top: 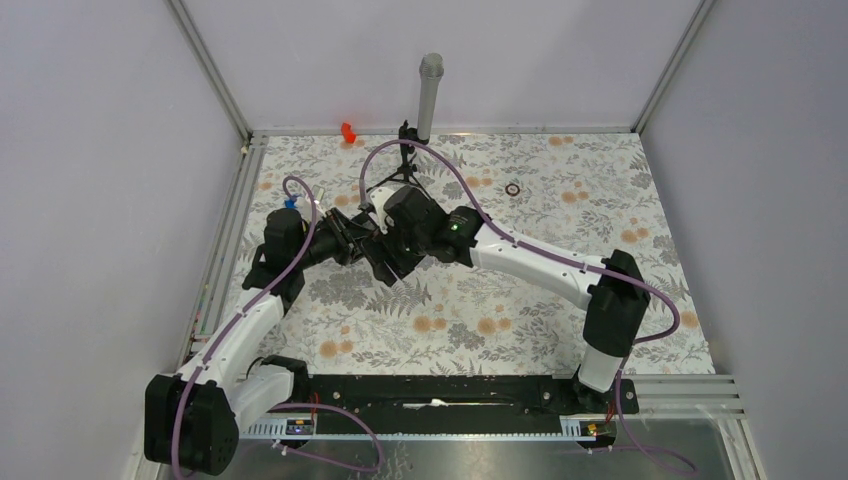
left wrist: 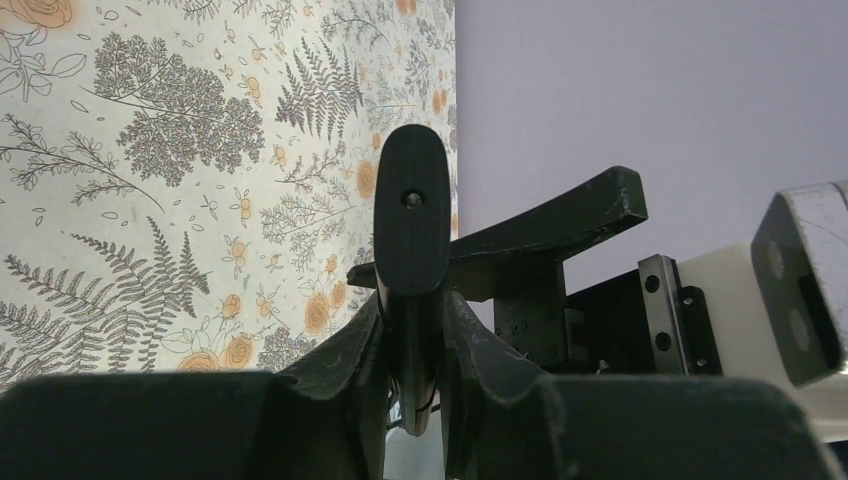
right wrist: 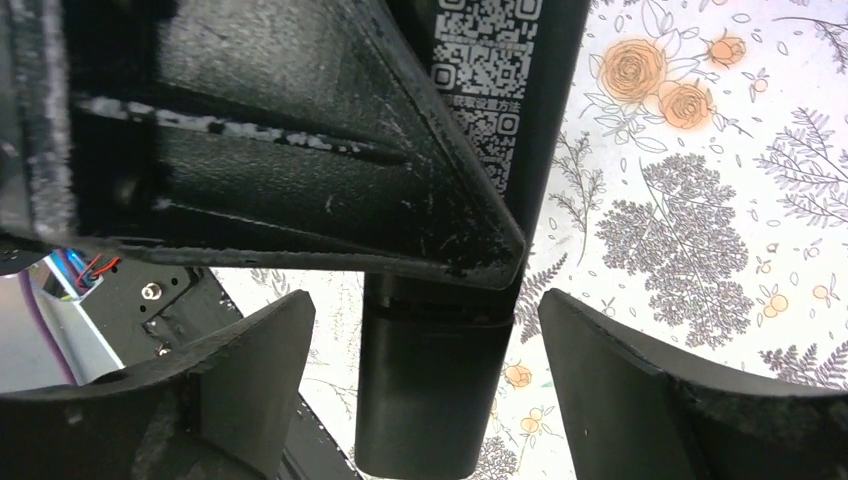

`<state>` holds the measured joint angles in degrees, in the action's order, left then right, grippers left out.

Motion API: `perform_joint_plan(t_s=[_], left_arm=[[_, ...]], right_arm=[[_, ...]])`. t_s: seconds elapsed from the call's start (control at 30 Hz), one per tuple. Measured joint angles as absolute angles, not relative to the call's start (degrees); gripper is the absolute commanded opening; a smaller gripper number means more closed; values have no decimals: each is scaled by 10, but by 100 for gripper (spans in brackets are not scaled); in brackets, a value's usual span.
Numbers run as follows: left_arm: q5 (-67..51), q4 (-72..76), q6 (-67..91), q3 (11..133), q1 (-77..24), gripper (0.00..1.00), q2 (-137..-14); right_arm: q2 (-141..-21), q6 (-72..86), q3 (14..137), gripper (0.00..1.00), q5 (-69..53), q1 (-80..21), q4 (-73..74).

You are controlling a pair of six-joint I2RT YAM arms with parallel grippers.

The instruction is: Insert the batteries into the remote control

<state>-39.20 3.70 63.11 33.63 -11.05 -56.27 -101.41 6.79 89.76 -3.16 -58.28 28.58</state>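
One-sided hold: left gripper [left wrist: 415, 350] clamps remote control [left wrist: 411, 215] aloft, 9 o'clock of table [top: 540, 335] centre, likely steadying it; right gripper [right wrist: 430, 360] splayed wide astride remote, gripping nothing.

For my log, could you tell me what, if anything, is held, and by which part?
The left gripper clamps the remote by its front and back faces; the right gripper, jaws open, only straddles it.
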Motion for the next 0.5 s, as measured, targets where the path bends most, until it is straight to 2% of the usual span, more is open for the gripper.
perform_joint_plan(t_s=[0.2,0.5], left_arm=[[-395,40,633,336,-102,0,-564],[-404,45,641,336,-95,0,-564]], right_arm=[[-997,79,881,99,-64,-572,261],[-859,143,730,100,-148,-506,116]])
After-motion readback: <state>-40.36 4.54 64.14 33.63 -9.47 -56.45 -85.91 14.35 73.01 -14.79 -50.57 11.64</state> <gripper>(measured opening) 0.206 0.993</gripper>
